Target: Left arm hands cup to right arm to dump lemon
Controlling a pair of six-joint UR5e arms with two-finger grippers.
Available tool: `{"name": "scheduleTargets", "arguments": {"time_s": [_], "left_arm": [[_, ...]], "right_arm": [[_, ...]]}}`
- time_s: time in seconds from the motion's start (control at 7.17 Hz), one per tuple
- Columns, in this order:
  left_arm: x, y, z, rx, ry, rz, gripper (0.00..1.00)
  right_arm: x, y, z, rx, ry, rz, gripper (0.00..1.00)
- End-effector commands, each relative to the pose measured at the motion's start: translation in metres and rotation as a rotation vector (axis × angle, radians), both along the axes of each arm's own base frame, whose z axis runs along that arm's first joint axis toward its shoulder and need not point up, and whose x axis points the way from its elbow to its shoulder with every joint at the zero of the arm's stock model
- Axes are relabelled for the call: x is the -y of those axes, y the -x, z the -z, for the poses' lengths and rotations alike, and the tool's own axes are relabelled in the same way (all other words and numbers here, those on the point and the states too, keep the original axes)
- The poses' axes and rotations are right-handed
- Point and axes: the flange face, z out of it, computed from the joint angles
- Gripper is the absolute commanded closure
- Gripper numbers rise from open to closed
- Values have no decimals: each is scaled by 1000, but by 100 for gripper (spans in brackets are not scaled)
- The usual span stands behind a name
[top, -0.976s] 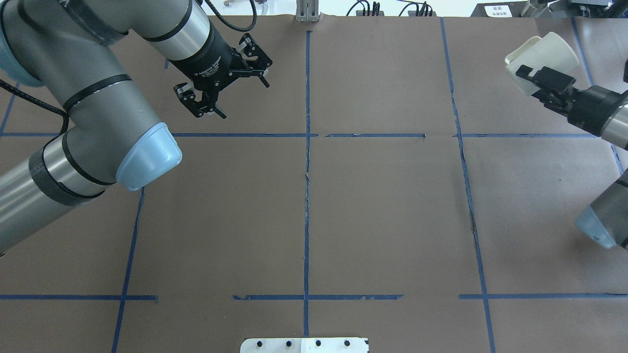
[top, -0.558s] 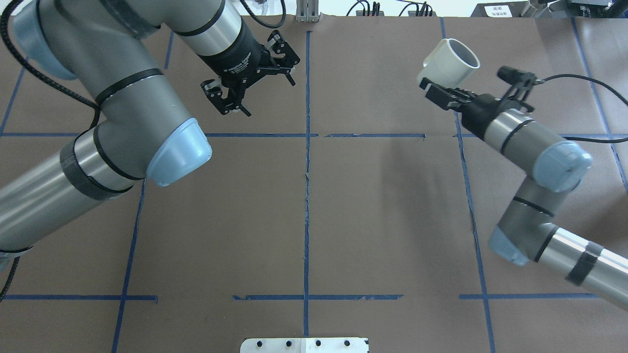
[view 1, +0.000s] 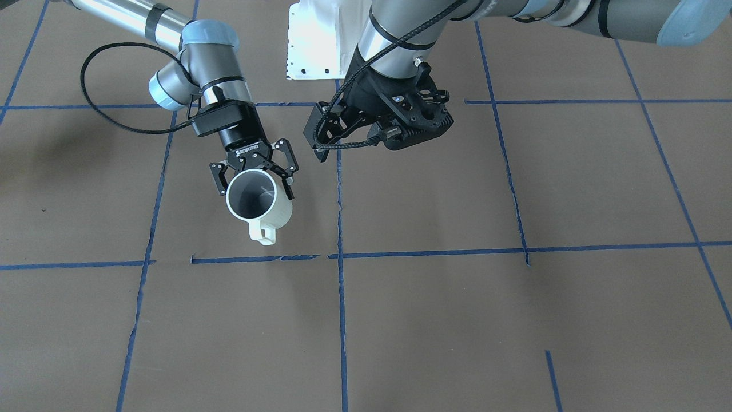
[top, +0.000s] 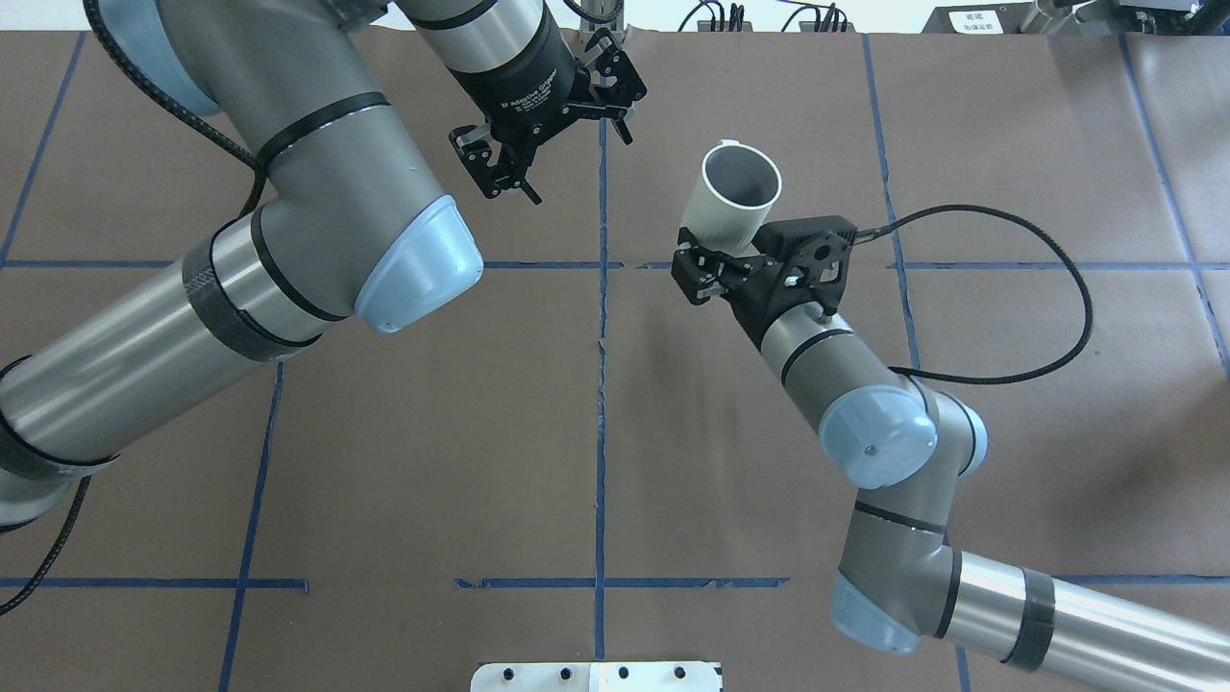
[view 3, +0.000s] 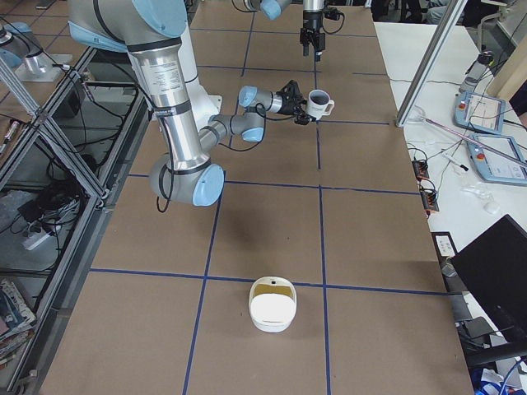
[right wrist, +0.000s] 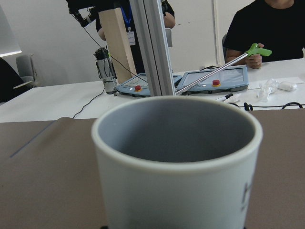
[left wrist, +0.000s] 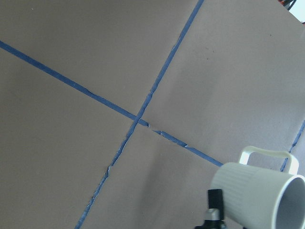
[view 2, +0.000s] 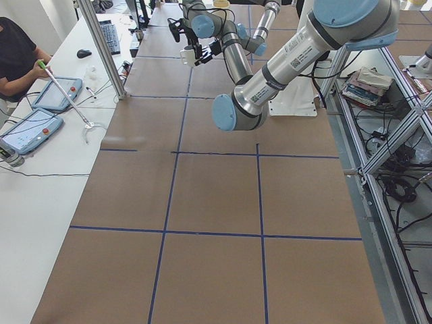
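Gripping the white mug low on its body, the right gripper holds it clear of the brown paper-covered table. The mug is mouth up and slightly tilted, its handle pointing away from the robot, just right of the centre blue tape line. The left gripper hangs nearby, fingers spread wide and holding nothing, apart from the mug.
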Motion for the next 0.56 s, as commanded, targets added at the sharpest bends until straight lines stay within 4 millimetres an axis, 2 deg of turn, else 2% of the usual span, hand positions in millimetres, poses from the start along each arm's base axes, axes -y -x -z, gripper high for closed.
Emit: {"name": "scheduleTargets", "arguments": {"time_s": [0.0,0.14,0.42], "left_arm": [[1,-3,3,25,-24,-25,0],[2,-8,1,31,-18,-32,0],[-14,-50,-4,56,1,-85,0]], "right_arm": [[-30,25,4,-169,-47,-21,92],[-38,30,7,-226,-81,-22,92],[-47,32,21,-241,-111,-38,93]]}}
